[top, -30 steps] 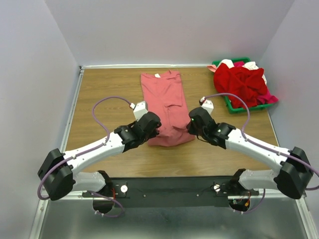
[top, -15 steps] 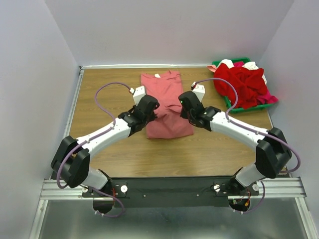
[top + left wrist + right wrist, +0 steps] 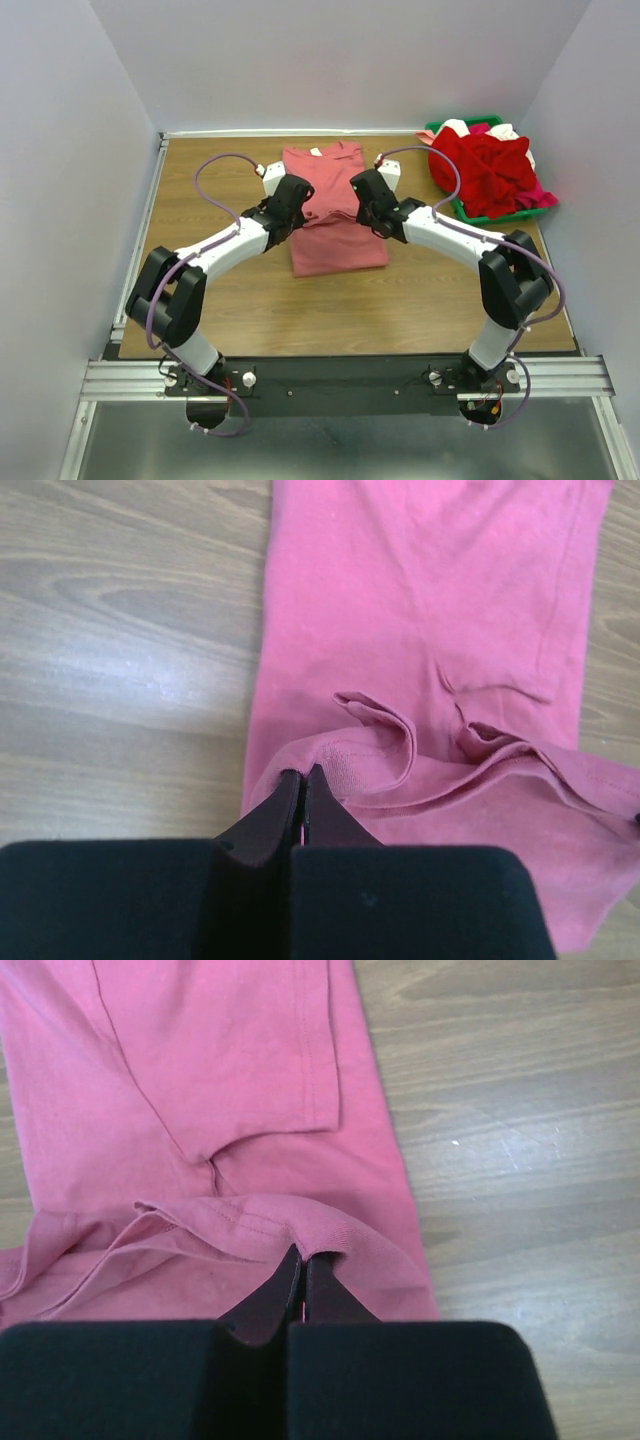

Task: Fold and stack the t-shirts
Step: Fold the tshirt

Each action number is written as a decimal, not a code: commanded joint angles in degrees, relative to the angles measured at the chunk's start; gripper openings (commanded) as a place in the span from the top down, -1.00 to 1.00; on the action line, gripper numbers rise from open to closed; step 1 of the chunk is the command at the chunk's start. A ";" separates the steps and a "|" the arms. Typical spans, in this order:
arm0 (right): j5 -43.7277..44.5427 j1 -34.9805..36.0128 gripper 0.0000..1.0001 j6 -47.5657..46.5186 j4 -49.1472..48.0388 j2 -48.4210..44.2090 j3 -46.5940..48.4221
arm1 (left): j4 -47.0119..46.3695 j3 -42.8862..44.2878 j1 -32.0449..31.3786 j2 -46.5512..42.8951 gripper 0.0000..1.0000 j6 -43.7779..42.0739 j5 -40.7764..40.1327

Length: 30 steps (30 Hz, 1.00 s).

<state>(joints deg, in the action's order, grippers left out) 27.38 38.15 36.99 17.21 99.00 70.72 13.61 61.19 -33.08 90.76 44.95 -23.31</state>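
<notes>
I think the fold may land crooked if one thin pinch slips or if my arms travel unevenly. My left end effector (image 3: pixel 302 776) and right end effector (image 3: pixel 300 1256) are each closed on a hem corner of the salmon-pink t-shirt (image 3: pixel 338 250). The shirt lies on the desk (image 3: pixel 450 290) at the middle of its far edge, and its body stretches ahead of my fingers.

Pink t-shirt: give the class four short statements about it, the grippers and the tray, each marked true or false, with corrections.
1. The left gripper and the right gripper are each shut on an edge of the pink t-shirt. True.
2. The pink t-shirt lies in the green tray. False: it lies on the wooden table.
3. A red t-shirt is heaped in the green tray. True.
4. The pink t-shirt is spread flat, unfolded. False: its gripped edge is lifted over the rest.
</notes>
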 commanded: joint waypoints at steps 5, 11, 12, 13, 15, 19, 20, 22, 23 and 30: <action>-2.50 -2.38 0.99 -1.40 -1.66 5.23 4.69 | -2.27 3.67 3.55 5.39 1.00 -3.11 2.13; -3.03 -3.17 0.99 -1.40 -1.74 7.34 5.13 | -2.97 5.25 3.90 8.55 1.00 -5.39 3.27; -2.94 -3.26 0.99 -1.40 -1.74 7.43 5.22 | -3.06 5.43 3.99 8.90 1.00 -5.66 3.71; -3.03 -3.52 0.99 -1.40 -1.74 7.87 5.39 | -3.15 5.78 3.99 9.43 1.00 -5.84 3.88; -3.29 -3.70 0.99 -1.49 -1.74 8.40 5.66 | -3.15 5.96 4.08 9.96 1.00 -5.93 3.97; -3.65 -4.22 0.85 -1.57 -1.66 9.45 6.36 | -3.32 6.22 4.43 10.40 0.76 -6.01 4.41; -3.65 -4.31 0.73 -1.31 -1.66 9.63 6.36 | -3.32 6.22 4.52 10.31 0.66 -6.10 4.41; -3.47 -4.58 0.65 -0.96 -1.66 9.54 6.36 | -3.50 6.22 4.60 9.96 0.20 -6.54 4.24; -3.38 -4.58 0.37 -0.61 -1.66 9.20 6.27 | -3.50 6.48 4.60 9.79 -0.02 -6.71 4.24; -2.85 -4.66 -1.00 -0.25 -1.65 5.33 4.17 | -3.41 4.30 4.60 5.66 -0.97 -7.16 6.17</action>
<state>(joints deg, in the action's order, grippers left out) 23.92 33.67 36.10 16.03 107.24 75.57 10.98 66.19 -28.82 100.16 38.41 -18.63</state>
